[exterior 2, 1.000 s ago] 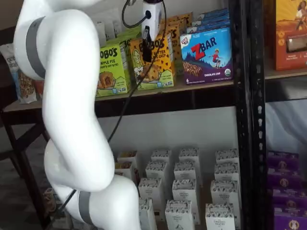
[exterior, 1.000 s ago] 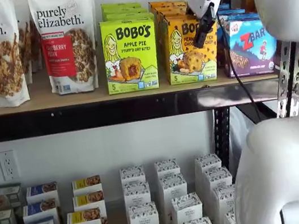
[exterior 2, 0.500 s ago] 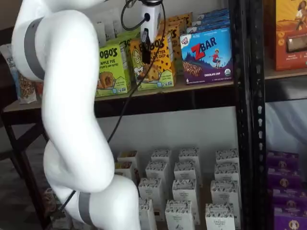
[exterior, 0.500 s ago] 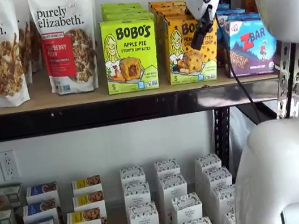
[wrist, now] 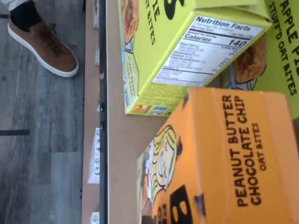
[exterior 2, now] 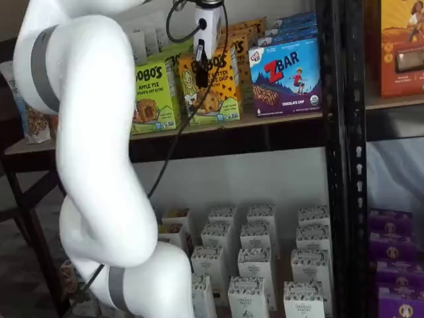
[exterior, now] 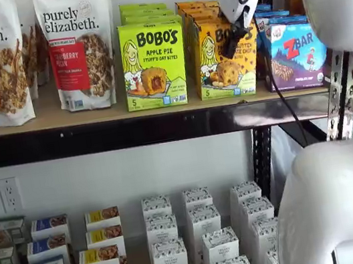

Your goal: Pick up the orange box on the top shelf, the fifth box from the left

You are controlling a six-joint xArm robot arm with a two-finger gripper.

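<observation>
We see orange box [exterior: 220,59] upright at front edge of top shelf [exterior: 58,114], cartoon girl and oat-bite picture facing out. We read "PEANUT BUTTER CHOCOLATE CHIP OAT BITES" on its orange top in wrist view [wrist: 233,154]. Shelf: tan board, black front beam.
</observation>
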